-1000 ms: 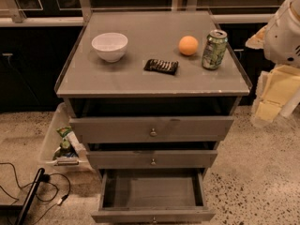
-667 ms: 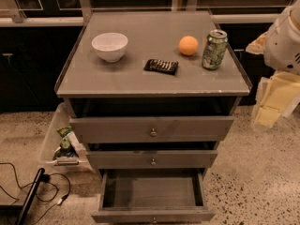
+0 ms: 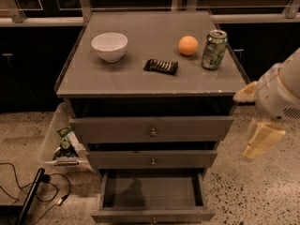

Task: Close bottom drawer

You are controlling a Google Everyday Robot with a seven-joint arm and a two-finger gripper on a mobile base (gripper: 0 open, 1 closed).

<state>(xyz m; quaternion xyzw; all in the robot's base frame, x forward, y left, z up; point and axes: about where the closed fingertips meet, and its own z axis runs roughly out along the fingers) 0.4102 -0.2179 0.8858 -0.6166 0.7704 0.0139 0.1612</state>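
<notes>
Bottom drawer stands pulled out at the foot of the grey chest.
The pincer hangs to the chest's right, apart from it; it is parted.

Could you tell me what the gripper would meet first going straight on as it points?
Likely the speckled floor right of the open bottom drawer; the gripper points down beside the cabinet, depth unclear.

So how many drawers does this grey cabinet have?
3. The top drawer is pulled out a little, the middle drawer also slightly, and the bottom drawer is open the widest. The claw hangs to their right, touching none.
</notes>
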